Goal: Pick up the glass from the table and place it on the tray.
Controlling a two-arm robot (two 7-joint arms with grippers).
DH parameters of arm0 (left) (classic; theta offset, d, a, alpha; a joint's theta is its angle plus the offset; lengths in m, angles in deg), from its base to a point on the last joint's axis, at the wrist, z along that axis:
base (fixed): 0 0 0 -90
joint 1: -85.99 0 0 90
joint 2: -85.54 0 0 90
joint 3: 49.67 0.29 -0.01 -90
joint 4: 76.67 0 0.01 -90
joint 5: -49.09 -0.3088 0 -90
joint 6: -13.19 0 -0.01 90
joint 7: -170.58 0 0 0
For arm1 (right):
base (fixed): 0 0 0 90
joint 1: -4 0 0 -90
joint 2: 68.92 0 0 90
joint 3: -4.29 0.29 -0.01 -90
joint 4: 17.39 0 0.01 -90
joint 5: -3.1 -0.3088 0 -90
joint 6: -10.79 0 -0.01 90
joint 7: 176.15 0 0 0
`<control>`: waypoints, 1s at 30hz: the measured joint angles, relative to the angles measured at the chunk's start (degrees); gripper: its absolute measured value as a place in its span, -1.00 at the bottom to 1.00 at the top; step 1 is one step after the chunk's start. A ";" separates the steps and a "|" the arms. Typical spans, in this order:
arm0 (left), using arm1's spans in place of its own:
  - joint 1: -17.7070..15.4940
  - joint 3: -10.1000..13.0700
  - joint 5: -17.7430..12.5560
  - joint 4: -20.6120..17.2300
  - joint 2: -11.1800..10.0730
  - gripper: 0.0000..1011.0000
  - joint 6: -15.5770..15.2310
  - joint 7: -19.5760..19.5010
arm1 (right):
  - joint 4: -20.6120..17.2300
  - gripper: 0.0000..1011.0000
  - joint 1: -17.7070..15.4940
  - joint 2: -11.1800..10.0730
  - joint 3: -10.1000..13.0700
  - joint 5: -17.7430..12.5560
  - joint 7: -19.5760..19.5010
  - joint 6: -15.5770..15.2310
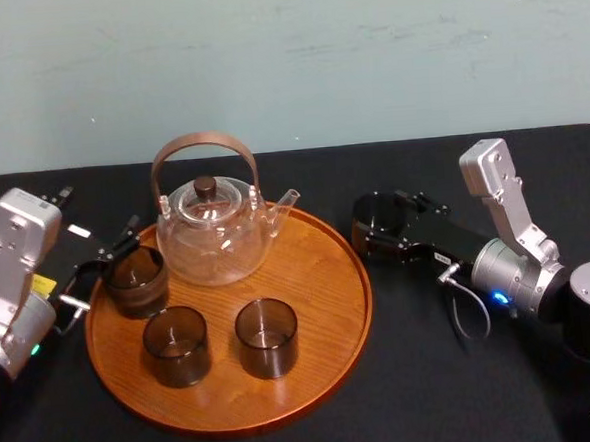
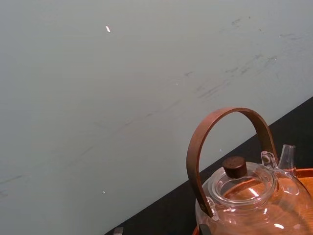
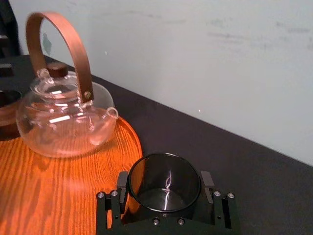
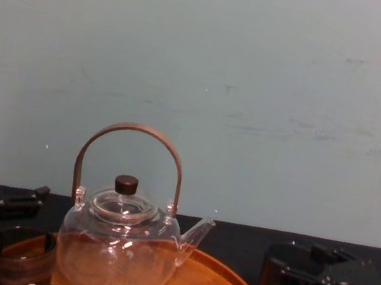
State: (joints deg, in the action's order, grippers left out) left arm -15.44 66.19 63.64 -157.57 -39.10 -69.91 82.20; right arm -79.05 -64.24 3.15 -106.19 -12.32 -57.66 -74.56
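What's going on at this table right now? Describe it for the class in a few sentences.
The right gripper has its fingers closed on either side of a dark glass, just off the right rim of the round wooden tray. The tray carries a glass teapot and three other glasses. The left gripper sits at the tray's left edge, beside one of those glasses. The held glass is not yet on the tray.

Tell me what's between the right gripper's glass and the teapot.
Head view: a strip of black table, then the tray's rim and bare wood, nothing else. The right gripper's fingers grip the glass; left gripper sits at the tray's left edge.
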 joint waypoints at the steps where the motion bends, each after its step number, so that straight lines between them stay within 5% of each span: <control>1: 0.00 0.00 0.00 0.00 0.00 0.98 0.00 0.00 | -1.09 0.78 -0.36 -0.27 0.00 -0.01 -0.02 -0.10; 16: 0.00 0.00 0.00 0.00 0.00 0.98 0.00 0.00 | -11.59 0.78 -3.88 -2.29 -1.71 -0.33 0.64 -0.52; 30: 0.00 0.00 0.00 0.00 0.00 0.98 0.00 0.00 | -10.38 0.78 -2.61 -0.84 -4.99 -0.37 1.82 0.58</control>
State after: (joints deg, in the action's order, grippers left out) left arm -15.44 66.20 63.64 -157.57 -39.10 -69.91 82.20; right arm -89.43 -66.85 2.30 -111.18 -12.69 -55.84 -73.98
